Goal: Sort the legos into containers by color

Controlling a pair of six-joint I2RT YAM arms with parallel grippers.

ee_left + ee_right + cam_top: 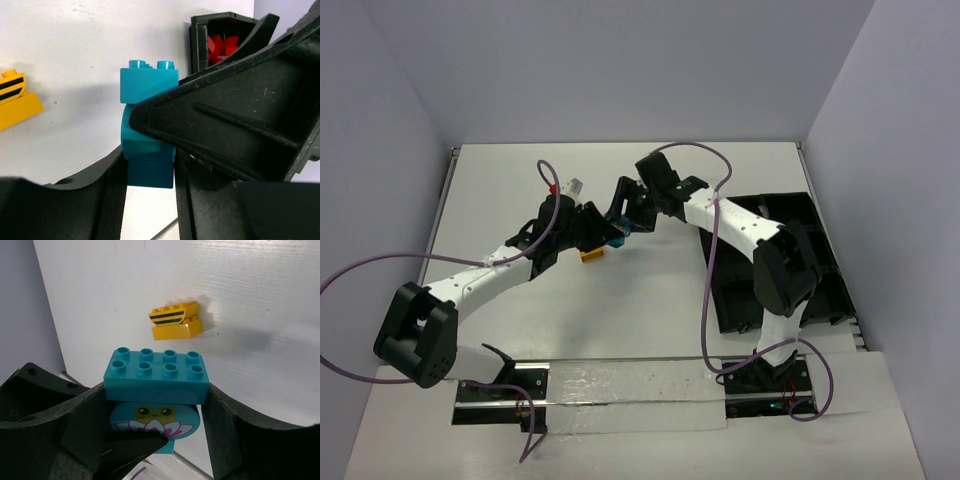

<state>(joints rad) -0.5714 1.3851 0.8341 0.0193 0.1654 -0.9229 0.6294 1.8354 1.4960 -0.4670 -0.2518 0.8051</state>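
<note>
Left jaws and right jaws both clench the teal brick stack [156, 376]; the tray [815, 225] lies right of it.

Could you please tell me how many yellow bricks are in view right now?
2, joined in one small stack on the table beside the held cyan bricks: a black-striped brick on top and a plain brick beneath it. Others may be hidden.
</note>
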